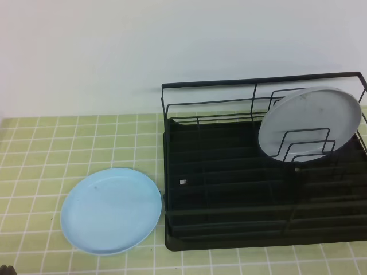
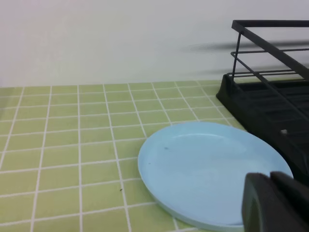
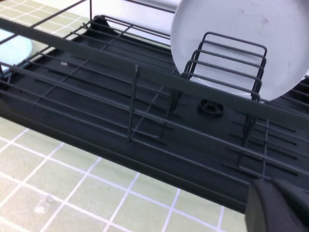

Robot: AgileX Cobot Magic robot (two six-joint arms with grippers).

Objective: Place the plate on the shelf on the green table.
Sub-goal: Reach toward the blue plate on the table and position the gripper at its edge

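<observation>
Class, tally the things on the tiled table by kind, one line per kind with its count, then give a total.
Plates: 2 (light blue plate flat on the green table; grey-white plate standing in the rack)
Dish racks: 1 (black wire shelf)
Total: 3

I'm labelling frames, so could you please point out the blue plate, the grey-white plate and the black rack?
blue plate (image 1: 110, 210), exterior high view, centre of its face.
grey-white plate (image 1: 309, 117), exterior high view, upper face.
black rack (image 1: 229, 172), exterior high view, tray base.
</observation>
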